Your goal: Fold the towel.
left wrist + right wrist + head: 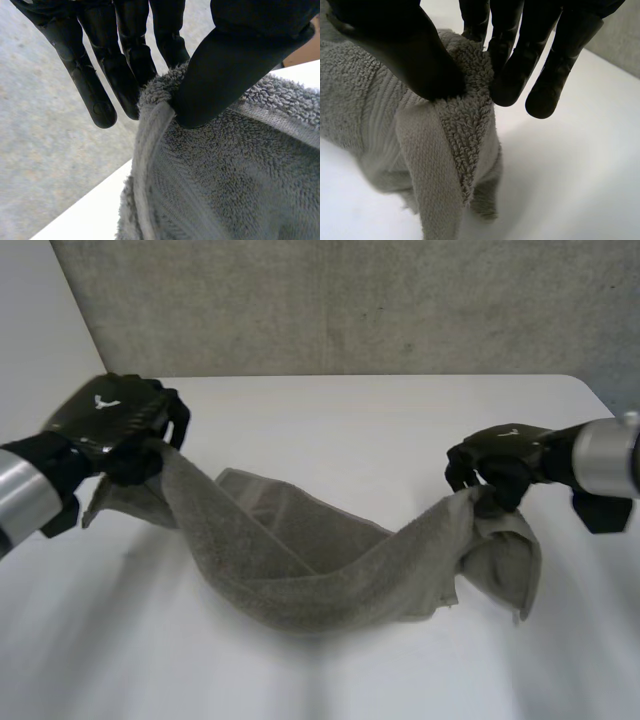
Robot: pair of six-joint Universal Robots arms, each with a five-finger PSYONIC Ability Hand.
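A grey towel (300, 575) hangs in a sagging band between my two hands, its middle resting on the white table (350, 420). My left hand (115, 420) holds the towel's left end lifted off the table. In the left wrist view the thumb (225, 70) pinches the towel (230, 175) edge against the fingers (125, 60). My right hand (500, 465) holds the towel's right end raised, with a corner drooping below it. The right wrist view has the thumb (405, 55) pressing the towel (450, 145) edge against the fingers (510, 65).
A grey wall (350, 300) rises behind the table's far edge. Bare table surface lies beyond the towel and in front of it.
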